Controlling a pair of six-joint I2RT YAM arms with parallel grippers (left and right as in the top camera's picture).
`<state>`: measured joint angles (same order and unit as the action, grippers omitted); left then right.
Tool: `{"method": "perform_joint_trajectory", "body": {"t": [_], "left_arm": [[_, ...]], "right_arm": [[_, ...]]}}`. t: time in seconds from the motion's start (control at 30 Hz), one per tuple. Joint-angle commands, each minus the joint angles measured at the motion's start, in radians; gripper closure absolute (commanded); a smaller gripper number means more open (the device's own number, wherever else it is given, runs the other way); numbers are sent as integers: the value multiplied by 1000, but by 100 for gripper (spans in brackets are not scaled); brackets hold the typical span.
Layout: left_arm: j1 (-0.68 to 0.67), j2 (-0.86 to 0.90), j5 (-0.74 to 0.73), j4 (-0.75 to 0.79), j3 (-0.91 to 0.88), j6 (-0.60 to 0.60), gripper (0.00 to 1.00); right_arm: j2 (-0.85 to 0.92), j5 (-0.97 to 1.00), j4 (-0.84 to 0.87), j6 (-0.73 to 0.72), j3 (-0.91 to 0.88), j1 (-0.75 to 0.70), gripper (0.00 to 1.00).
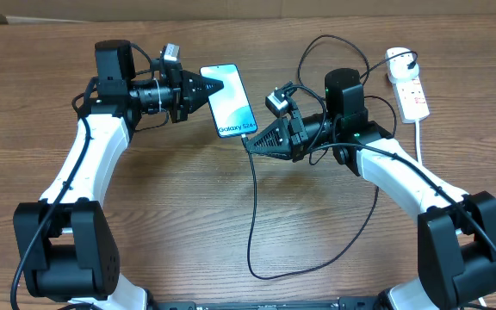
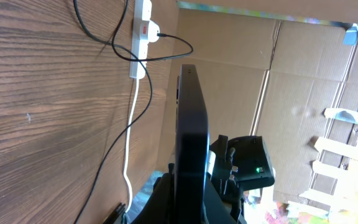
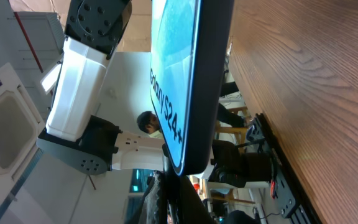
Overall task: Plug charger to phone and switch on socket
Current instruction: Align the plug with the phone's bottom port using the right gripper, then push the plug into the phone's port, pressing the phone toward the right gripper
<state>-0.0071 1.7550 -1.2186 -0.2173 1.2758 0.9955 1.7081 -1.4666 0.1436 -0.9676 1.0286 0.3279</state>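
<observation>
The phone (image 1: 229, 99) with its light blue screen is held above the table, its "Galaxy S24" end toward the right arm. My left gripper (image 1: 216, 86) is shut on its upper left side; in the left wrist view the phone (image 2: 191, 137) stands edge-on between the fingers (image 2: 188, 199). My right gripper (image 1: 250, 140) is shut on the charger's black connector, right at the phone's bottom edge (image 3: 188, 124). The black cable (image 1: 253, 207) hangs from there and loops over the table to a white plug (image 1: 399, 58) in the socket (image 1: 413, 96).
The socket's thick white cord (image 1: 420, 138) runs toward the front right. The socket (image 2: 143, 28) and its cord also show in the left wrist view. Slack cable loops lie near the front edge (image 1: 317, 267). Cardboard walls stand behind the table.
</observation>
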Motion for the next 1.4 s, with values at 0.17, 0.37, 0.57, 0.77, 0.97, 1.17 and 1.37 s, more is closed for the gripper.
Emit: {"method": "perform_joint_trajectory", "body": {"t": [0.17,0.37,0.57,0.77,0.97,1.17,1.37], "left_arm": [[-13,-3,-27,5,10,-3,96],[-13,-3,-27,5,10,-3,96],[-13,-3,-28,5,10,-3,96],[-13,-3,-29,5,10,-4,96],[-13,-3,-31,5,10,-4,96],[-14,-3,-31,5,10,-4,96],[-14,-3,-31,5,10,-4,96]], "right_arm": [[-25,2,5,-6,19,4,96],[-25,16,5,-13,19,15,96],[-25,16,5,-13,19,15,96],[-25,26,6,-13,19,15,96],[-25,27,10,-13,19,15,96],[-25,25,56,-46,19,15,96],[-25,6,83,-58,19,15,96]]}}
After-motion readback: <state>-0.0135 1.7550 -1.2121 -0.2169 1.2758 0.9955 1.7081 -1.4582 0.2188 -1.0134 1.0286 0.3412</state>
